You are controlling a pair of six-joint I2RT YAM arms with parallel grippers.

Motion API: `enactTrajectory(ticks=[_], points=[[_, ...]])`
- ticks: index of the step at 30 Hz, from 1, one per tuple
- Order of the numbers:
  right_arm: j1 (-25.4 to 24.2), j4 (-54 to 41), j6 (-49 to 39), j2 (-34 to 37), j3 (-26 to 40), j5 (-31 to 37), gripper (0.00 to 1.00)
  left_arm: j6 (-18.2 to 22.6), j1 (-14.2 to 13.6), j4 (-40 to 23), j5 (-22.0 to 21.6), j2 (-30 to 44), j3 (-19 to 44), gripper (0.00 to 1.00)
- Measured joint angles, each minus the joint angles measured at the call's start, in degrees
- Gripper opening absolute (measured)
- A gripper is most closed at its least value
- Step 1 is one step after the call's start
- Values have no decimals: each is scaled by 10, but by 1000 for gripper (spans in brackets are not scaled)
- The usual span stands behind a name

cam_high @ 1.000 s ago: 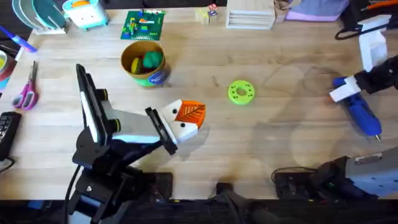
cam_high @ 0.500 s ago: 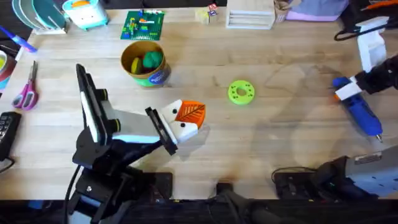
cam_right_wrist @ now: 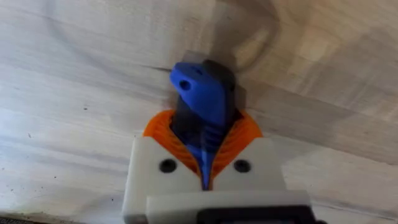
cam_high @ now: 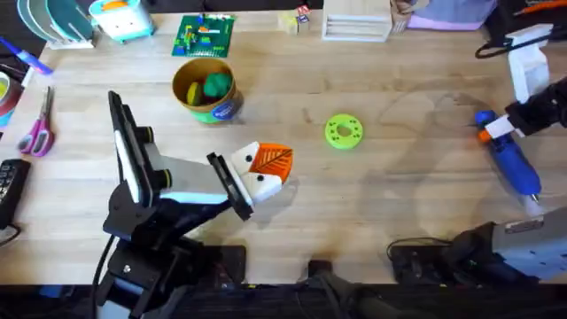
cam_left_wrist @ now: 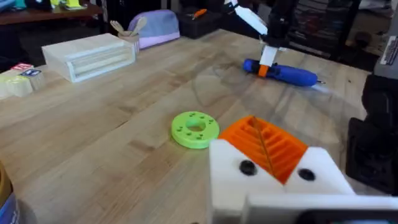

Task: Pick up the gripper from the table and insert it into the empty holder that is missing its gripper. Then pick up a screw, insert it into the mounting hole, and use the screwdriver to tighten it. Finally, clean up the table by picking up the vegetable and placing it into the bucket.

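The right gripper (cam_high: pixel 496 131) squeezed the blue screwdriver (cam_high: pixel 511 163) at 3 o'clock on the wooden table (cam_high: pixel 407 186); the left gripper (cam_high: pixel 262 174) stayed pinched shut

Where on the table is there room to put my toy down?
The widest bare wood on the table lies between the lime-green disc and the screwdriver, which the right gripper clamps. Also free: between the bucket and the disc. The far edge is crowded with boxes and toys.

Matt wooden table (cam_high: pixel 399 204); screwdriver (cam_high: pixel 512 161) seemingly smooth plastic.
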Motion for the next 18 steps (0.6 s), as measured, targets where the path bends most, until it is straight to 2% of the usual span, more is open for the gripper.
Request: enactTrajectory(ticks=[11,18], points=[[0,11,39,-14,0,-6,26,0,0,0,0,0,0,8],[2,54,134,-115,15,-46,26,0,0,0,0,0,0,8]])
